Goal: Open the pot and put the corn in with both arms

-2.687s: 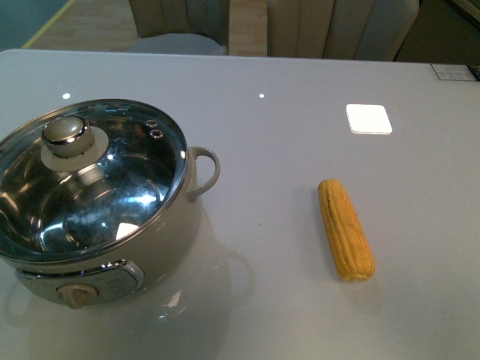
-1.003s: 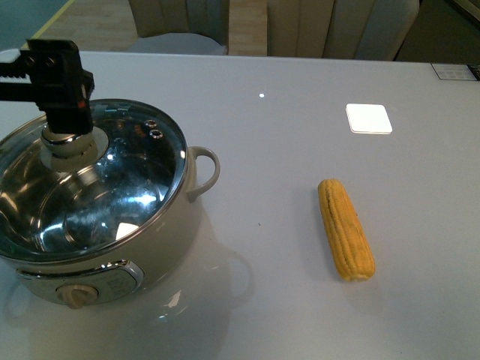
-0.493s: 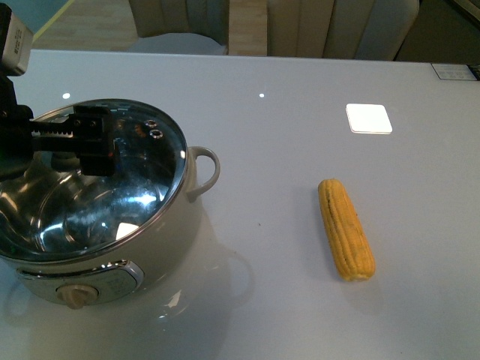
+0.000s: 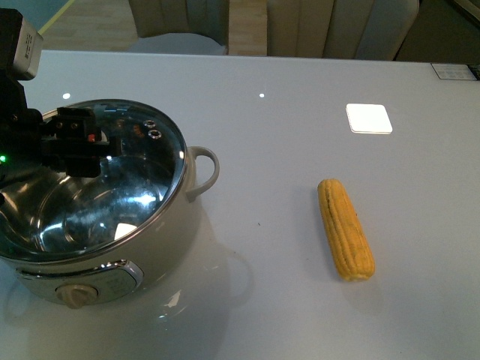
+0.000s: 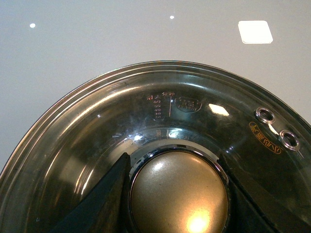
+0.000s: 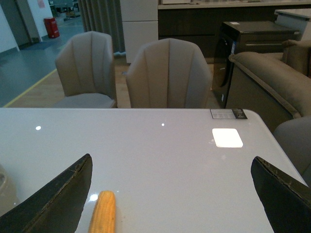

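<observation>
While the lid (image 4: pixel 139 191) sits on the pot (image 4: pixel 182 221) by the bench (image 4: pixel 300 135) left edge, left jaws grip its knob (image 5: pixel 179 196); right jaws stand wide open, empty; the corn (image 4: pixel 346 229) lies toward the right front corner

Bright overhead light, square lamp glare on glossy table (image 4: pixel 285 150) and glass lid (image 5: pixel 97 111), soft shadows.

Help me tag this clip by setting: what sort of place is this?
Likely a home-style dining and living area, perhaps a showroom: padded chairs at a glossy white table, a sofa beside it, and an electric pot on the table.
</observation>
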